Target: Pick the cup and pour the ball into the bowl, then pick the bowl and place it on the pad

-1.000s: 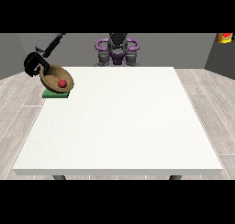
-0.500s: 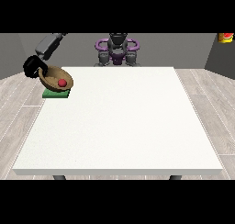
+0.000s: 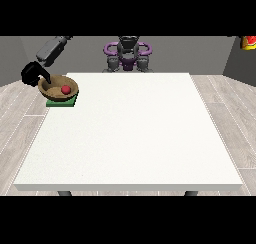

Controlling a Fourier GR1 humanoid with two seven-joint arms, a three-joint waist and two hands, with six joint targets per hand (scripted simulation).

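A brown bowl is held just above a green pad near the table's far left edge. A red ball lies inside the bowl. The hand at the view's left is at the bowl's left rim, its black fingers curled around the rim. Its grey arm runs up and to the right from there. The cup shows at the top right of the view. The other hand is out of sight.
The white table fills the middle of the view. The robot's torso stands behind the far edge. The red and yellow cup sits at the top right, off the table.
The hand at the view's left has drawn slightly left and down with the bowl's rim. The bowl is now held flatter above the pad.
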